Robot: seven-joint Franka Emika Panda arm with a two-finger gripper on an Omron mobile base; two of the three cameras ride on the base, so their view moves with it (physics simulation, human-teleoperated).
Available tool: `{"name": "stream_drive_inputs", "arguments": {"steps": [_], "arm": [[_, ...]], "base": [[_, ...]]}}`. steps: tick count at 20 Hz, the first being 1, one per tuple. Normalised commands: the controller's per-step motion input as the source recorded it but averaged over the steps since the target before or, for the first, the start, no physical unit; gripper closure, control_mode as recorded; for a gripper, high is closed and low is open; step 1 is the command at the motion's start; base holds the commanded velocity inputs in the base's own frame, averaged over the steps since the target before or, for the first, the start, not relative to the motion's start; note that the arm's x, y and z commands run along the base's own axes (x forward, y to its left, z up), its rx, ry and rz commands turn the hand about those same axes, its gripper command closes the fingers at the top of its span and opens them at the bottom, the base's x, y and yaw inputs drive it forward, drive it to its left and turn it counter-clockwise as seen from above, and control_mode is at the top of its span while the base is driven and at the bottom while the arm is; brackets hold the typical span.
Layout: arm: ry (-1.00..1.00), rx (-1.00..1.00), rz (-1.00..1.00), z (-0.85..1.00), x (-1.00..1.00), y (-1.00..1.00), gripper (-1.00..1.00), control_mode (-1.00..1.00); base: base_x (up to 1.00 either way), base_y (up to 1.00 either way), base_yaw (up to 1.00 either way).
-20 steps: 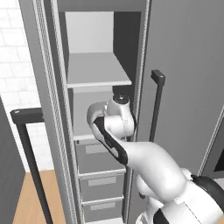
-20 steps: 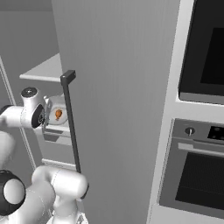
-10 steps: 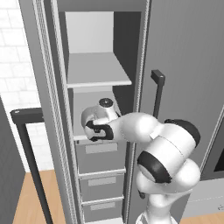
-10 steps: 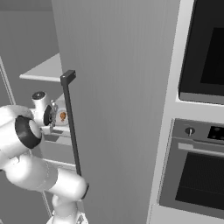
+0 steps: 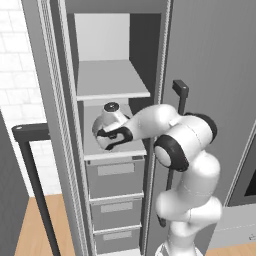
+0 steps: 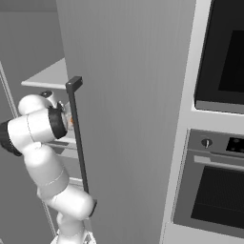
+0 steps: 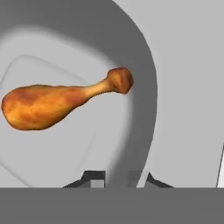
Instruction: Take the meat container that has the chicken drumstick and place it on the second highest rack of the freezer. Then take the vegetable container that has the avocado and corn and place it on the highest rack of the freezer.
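The chicken drumstick, orange-brown with a knobbed bone end, lies in the pale meat container. My gripper is shut on the container's curved rim, one fingertip on each side of the wall. In the left base view my hand reaches into the open freezer, just above the second highest rack and under the highest rack. From the right, a speck of the drumstick shows beside the wrist. The vegetable container is out of view.
Grey drawers stack below the lower shelf. The freezer door stands open, the closed next door's long dark handle close to my forearm. An oven and microwave column stands on the right. Another dark handle rises at the left.
My arm has swung round and stretched leftward, carrying the hand and the container deeper into the compartment over the lower shelf. The shelves and door have not moved.
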Motion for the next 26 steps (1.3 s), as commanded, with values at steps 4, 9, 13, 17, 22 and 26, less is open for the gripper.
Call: {"name": "stream_drive_inputs", "arguments": {"steps": [4,9,13,17,22,26], "arm": [[-0.1,0.0,0.0,0.06,-0.39,-0.01,-1.0,-1.0],[-0.02,0.02,0.0,0.54,-0.96,-0.18,-1.0,-1.0],[0.01,0.02,0.0,0.85,-1.0,-0.45,-1.0,-1.0],[0.0,0.0,0.0,0.55,-1.0,-0.58,-1.0,-1.0],[-0.06,0.0,0.04,0.68,-1.0,-0.44,-1.0,-1.0],[-0.11,0.0,0.03,1.0,-0.98,-0.11,-1.0,-1.0]], "base": [[0.0,0.0,0.0],[0.0,0.0,0.0],[0.0,0.0,0.0],[0.0,0.0,0.0],[0.0,0.0,0.0],[0.0,0.0,0.0]]}}
